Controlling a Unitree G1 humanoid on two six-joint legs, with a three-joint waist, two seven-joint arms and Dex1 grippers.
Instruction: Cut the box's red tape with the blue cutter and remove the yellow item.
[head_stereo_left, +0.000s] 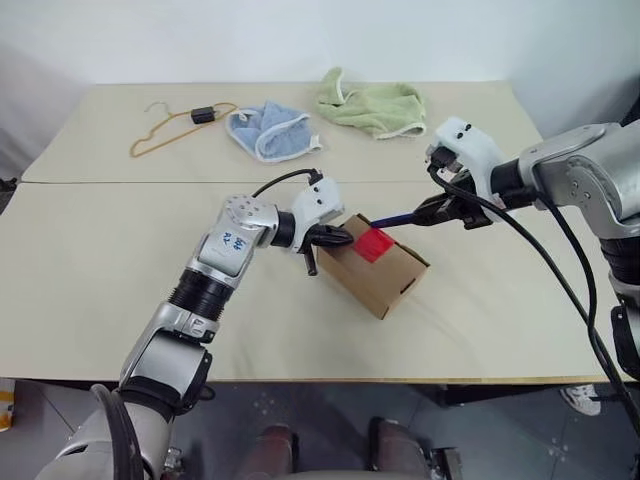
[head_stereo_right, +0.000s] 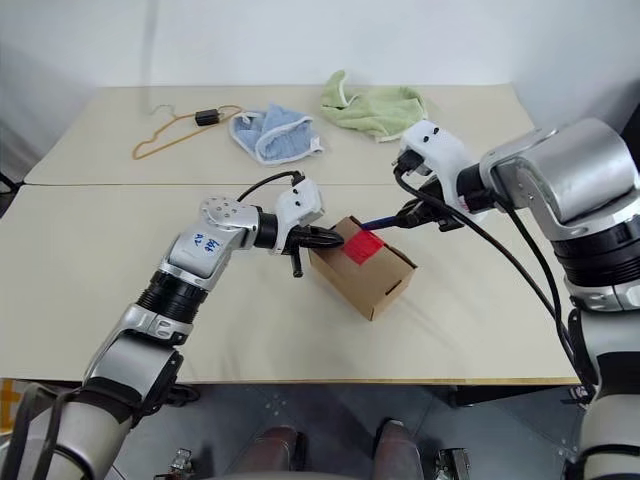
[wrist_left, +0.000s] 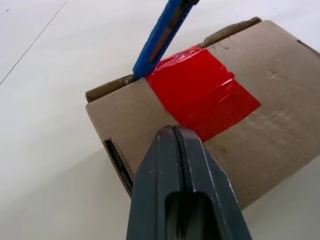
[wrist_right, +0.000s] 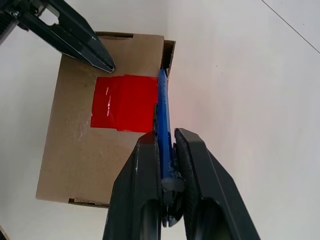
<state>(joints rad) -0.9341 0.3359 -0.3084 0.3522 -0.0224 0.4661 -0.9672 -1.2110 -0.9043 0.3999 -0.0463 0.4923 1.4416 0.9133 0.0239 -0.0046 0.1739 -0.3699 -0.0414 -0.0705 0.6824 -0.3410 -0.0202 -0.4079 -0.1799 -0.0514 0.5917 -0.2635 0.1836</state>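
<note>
Cutter (wrist_right: 163, 112) sits clamped in the right gripper (wrist_right: 167, 150), tip ahead at the tape (wrist_left: 202, 92) edge along the lid seam. Closed, empty left gripper (wrist_left: 176, 137) presses the box (head_stereo_left: 385, 270) top, seemingly steadying it.

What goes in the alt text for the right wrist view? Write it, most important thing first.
The right gripper clamps the blue cutter, its tip at the edge of the red tape on the closed box. The shut left gripper presses on the lid beside the tape.
</note>
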